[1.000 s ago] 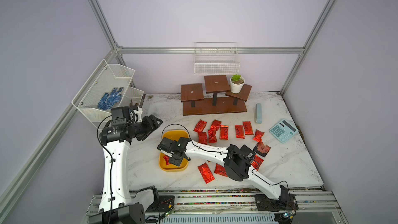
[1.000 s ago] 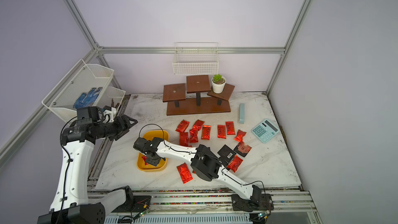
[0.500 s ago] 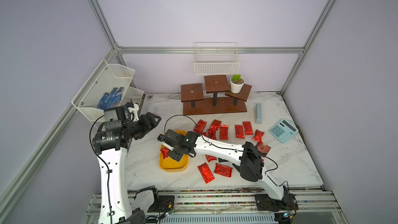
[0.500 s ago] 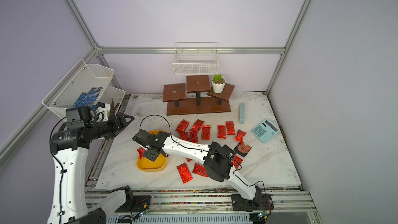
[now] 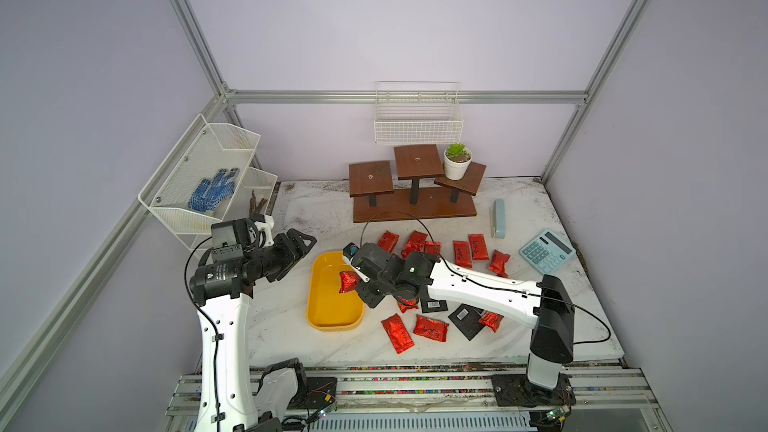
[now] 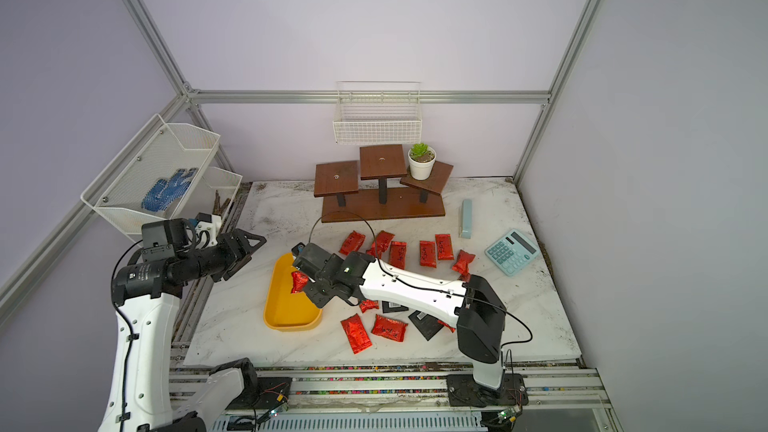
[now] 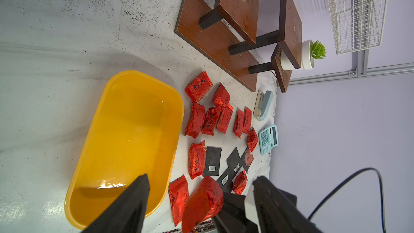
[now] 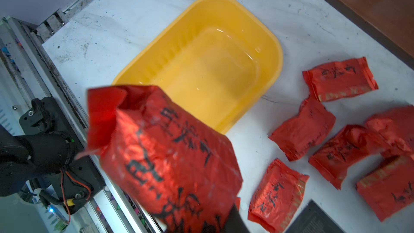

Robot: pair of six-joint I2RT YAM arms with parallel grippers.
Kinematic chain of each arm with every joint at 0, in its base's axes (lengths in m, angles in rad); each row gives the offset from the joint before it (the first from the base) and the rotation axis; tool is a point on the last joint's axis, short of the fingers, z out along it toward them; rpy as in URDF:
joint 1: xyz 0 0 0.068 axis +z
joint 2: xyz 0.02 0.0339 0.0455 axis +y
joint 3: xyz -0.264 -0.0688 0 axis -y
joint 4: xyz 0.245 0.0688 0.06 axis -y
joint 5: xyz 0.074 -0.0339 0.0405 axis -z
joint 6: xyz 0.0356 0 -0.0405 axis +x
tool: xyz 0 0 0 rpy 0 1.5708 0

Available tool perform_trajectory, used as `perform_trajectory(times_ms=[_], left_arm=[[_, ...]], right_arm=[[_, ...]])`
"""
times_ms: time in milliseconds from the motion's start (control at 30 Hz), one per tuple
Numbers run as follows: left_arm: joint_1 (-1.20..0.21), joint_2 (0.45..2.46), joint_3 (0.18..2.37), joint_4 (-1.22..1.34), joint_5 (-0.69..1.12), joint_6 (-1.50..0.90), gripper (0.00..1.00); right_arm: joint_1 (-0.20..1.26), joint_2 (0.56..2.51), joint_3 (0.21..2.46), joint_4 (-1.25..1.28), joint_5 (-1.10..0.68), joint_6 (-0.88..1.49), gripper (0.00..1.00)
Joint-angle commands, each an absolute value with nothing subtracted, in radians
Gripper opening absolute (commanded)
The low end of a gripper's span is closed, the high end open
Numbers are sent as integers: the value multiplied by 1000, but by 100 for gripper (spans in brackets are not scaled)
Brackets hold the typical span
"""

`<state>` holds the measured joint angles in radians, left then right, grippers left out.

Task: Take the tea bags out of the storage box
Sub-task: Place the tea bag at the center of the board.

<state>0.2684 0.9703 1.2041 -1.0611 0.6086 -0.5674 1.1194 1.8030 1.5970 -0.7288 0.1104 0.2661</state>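
We saw the right gripper [image 5: 357, 279] pinched narrowly on one held red foil sachet [image 5: 348, 281]. It gripped the packet at one end, so most of the crinkled foil with its dark print stuck out past the fingers, as the right wrist view [image 8: 165, 153] showed up close. The packet hung in the air above the yellow tray [image 5: 332, 326], over the side of the tray nearest the other packets, and touched neither the floor nor the walls.

The left gripper [image 5: 305, 248] was raised over the left edge of the marble tabletop [image 5: 291, 317], with its jaws spread wide and nothing between them. It pointed toward the tray.

The other red sachets [image 5: 465, 253] lay on the tabletop outside the tray. Some formed a loose row between the tray and the wooden riser [image 5: 413, 207]. Others lay nearer the front edge, among them a pair [image 5: 415, 330] just beside the tray's front corner. Several black barcode sachets [image 5: 465, 320] lay flat among these front ones, partly under the right arm.

A pale blue calculator [image 5: 546, 257] and a pale blue stapler [image 5: 498, 218] sat well apart from the tray, toward the right edge.
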Motion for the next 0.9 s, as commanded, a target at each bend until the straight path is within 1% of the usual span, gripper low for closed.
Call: perform_trajectory(times_ms=[0,133,333,567,867], left_arm=[[240,924,1177,-1024,615,-594,77],[167,884,1107,-1008,560,-624,77],[93,823,1010,-979,500,-671,77],[83,796,958,-980,441,-660,76],[83,849,979,-977,397,-621,76]], right_arm=[[1088,1727,1483,-639,104,403,16],[1063,1694,1353,-560,55,526,16],[1043,1724,1243,-450,15,685,17],[1017,1802,1190,-335,-74,793,19],[1002,1836,1126,-251,-112,882,24]])
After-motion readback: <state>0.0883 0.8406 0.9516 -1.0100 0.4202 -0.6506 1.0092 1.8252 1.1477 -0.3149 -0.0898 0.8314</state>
